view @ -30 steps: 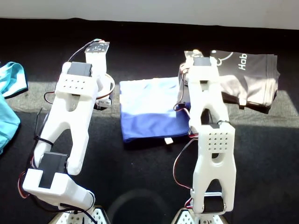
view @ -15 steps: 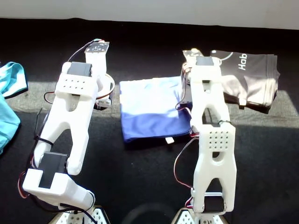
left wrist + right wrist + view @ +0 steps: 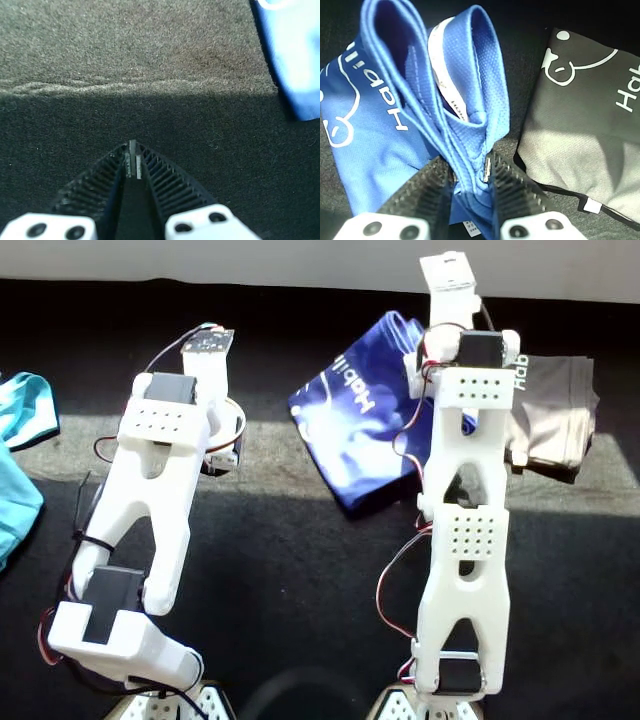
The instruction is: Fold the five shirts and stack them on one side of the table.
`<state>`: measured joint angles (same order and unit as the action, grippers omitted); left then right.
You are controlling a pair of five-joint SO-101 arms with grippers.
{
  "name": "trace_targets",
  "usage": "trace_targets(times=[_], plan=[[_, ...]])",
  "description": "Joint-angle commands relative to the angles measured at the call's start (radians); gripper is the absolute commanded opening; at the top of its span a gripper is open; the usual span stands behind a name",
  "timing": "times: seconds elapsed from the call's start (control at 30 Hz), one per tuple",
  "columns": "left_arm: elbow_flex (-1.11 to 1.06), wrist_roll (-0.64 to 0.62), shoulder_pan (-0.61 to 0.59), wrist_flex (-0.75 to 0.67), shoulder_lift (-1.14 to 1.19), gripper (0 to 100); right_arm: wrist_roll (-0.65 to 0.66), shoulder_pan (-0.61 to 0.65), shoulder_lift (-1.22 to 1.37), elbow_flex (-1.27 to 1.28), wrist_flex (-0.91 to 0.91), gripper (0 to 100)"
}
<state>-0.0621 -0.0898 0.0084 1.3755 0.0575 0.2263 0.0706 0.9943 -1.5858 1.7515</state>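
Blue shirt (image 3: 380,115): a folded sports top of soft, thin fabric. It looks light and limp, and probably a little slick. I judge it will sag and fall open if lifted by one layer only, so the safest hold is through all the layers at a folded edge.

The right gripper (image 3: 470,172) has such a hold. Its jaws are clamped on a thick bunch of blue folds near a white label, with cloth filling the narrow gap between them. From there the fabric loops upward in two rounded folds, and the printed panel spreads away to one side.

In the high view, the blue shirt (image 3: 350,430) sits slanted at the far part of the black counter (image 3: 300,590), between the two arms, with one end gathered under the right arm's wrist. Just beside it, on the right side, a folded grey shirt (image 3: 555,420) lies flat.

The left gripper (image 3: 132,160) has its tips pressed together on nothing, above bare counter. A teal shirt (image 3: 20,440) lies well apart, at the left edge.
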Motion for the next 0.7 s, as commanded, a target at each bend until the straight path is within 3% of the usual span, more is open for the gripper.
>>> trace_targets(times=[0.0,0.47,0.67], plan=[[0.004,-0.003,-0.010,0.000,-0.045,1,0.029,-0.031,-0.018,-0.064,-0.001,0.6],[-0.147,-0.003,-0.010,-0.109,-0.047,1,0.041,-0.245,-0.139,-0.039,-0.242,0.6],[-0.140,-0.003,-0.010,-0.101,-0.051,1,0.043,-0.335,-0.143,0.162,-0.386,0.6]])
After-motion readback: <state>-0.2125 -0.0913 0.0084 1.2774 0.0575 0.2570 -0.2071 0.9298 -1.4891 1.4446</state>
